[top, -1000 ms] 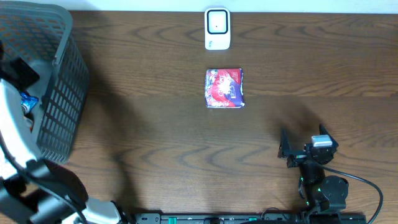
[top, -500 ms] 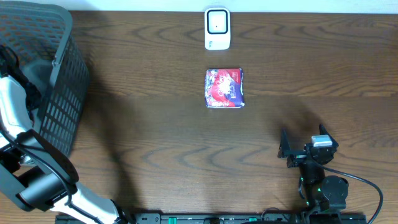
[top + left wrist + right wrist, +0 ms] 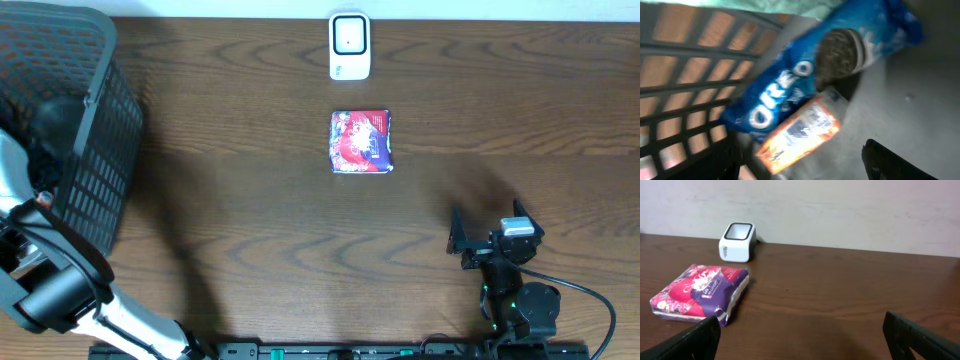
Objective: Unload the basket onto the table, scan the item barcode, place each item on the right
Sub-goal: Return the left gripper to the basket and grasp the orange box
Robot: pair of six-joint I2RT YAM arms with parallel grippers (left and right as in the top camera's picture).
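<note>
Basket (image 3: 105,140) holds Oreo pack (image 3: 790,85) and orange packet (image 3: 800,131), latter roughly between left gripper (image 3: 801,167) tips; jaws mostly open. Right gripper (image 3: 801,325) gapes empty, purple packet (image 3: 700,292) well ahead.

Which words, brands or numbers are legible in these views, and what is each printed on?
"OREO": white letters on the blue biscuit packet in the basket.
Print on the orange and white pack beside it: too blurred to read.
Lettering on the pink packet: too small to read.
Small mark on the front of the white scanner: unreadable.
</note>
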